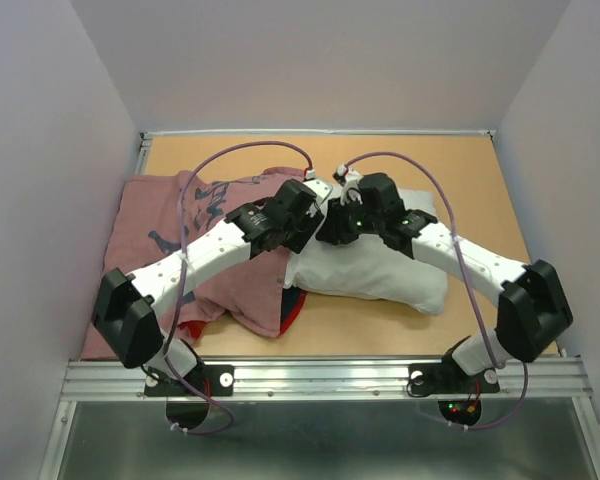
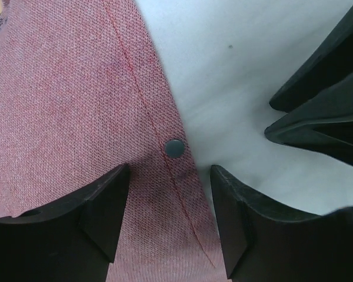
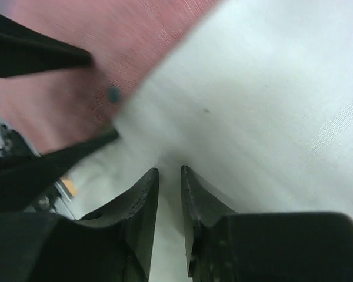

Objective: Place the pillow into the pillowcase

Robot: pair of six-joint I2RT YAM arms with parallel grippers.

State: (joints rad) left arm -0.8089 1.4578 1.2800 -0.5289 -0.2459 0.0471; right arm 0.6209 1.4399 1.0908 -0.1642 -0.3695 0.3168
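The left gripper (image 2: 170, 170) holds its 2 fingers apart astride the hem of the dull pinkish-red cloth pillowcase (image 2: 76, 106), which touches the left edge of the plump white fabric pillow (image 1: 375, 275). The right gripper (image 3: 169, 170) is nearly closed on the pillow; I cannot tell whether it is pinching the fabric. The pillow looks soft and light, so grip a corner.

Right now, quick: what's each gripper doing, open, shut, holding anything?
Left gripper: open, jaws straddling the hem of the pillowcase, gripping nothing.
Right gripper: jaws nearly together on the pillow; cannot tell whether fabric is pinched.

Soft even light, right wrist view motion-blurred
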